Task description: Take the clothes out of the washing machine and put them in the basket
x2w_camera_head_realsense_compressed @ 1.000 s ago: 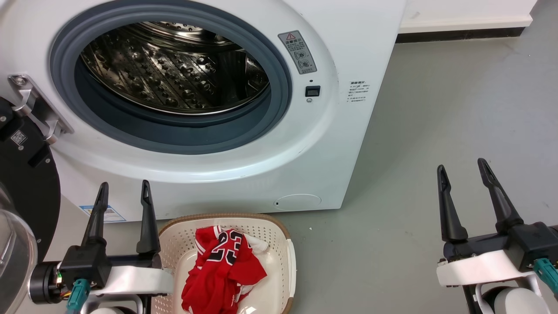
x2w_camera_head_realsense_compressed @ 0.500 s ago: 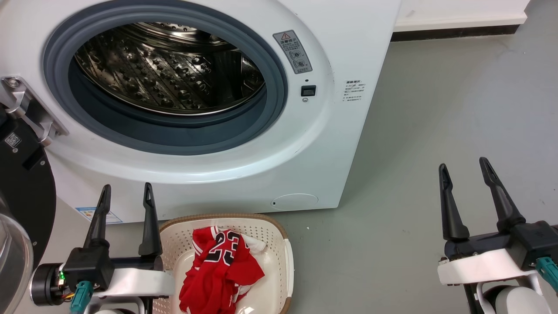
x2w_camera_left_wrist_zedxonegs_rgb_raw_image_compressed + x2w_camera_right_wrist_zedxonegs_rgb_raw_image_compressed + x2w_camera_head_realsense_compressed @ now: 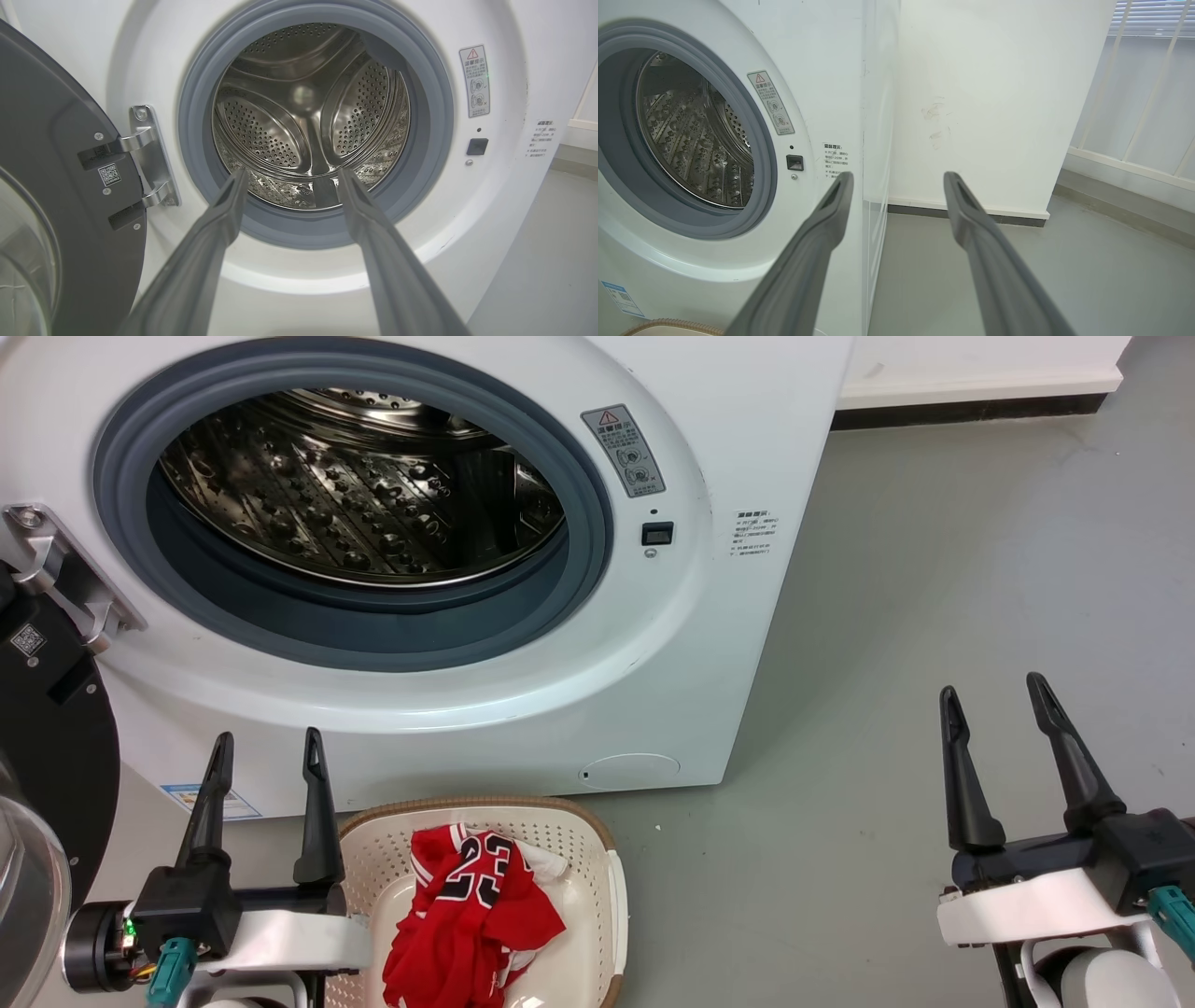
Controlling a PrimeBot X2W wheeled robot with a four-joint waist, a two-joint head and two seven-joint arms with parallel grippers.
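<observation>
A smooth grey floor (image 3: 934,569) meets a plain white wall (image 3: 994,93) with faint scuffs, edged below by a dark skirting strip (image 3: 971,411). Beside it is a window (image 3: 1134,107) with pale bars and a blind (image 3: 1153,18). The light is soft and even.

Bright even light; glints inside washing machine (image 3: 653,653).

The clothes (image 3: 471,905) lie in the basket (image 3: 569,829) on the floor (image 3: 934,569), at six o'clock of the washing machine (image 3: 738,448); its door (image 3: 56,747) is at nine o'clock.
</observation>
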